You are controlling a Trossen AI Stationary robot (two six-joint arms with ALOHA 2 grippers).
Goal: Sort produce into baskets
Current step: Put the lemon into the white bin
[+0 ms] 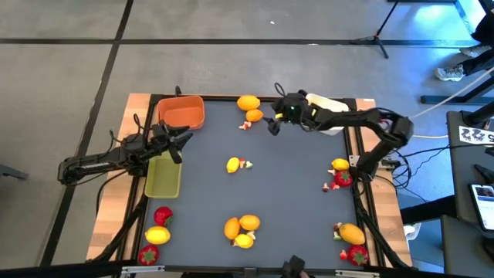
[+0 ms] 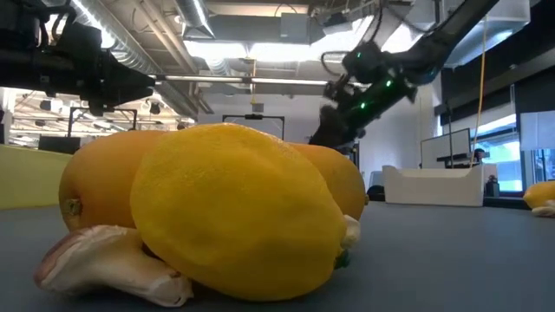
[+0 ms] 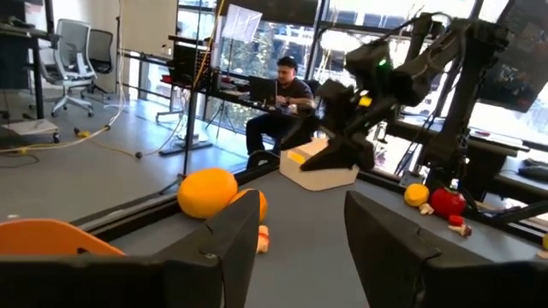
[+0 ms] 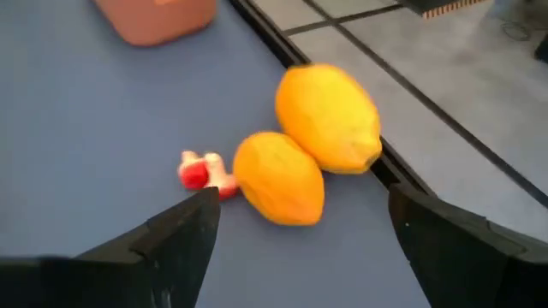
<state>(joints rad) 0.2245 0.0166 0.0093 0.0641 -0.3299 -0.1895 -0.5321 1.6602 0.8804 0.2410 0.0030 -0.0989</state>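
- Right arm reaches across the far side of the counter; right pincer spread wide, empty.
- Left arm at the left edge; left pincer parted, empty.

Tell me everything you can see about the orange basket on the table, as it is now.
The orange basket is a small, shallow rectangular bin with rounded corners, apparently plastic. It stands upright at the table's far left corner, and no produce shows inside it. The yellow-green basket lies nearer the camera, apart from it. The left pincer hovers just beside its near edge, open, not touching it as far as the pictures show.
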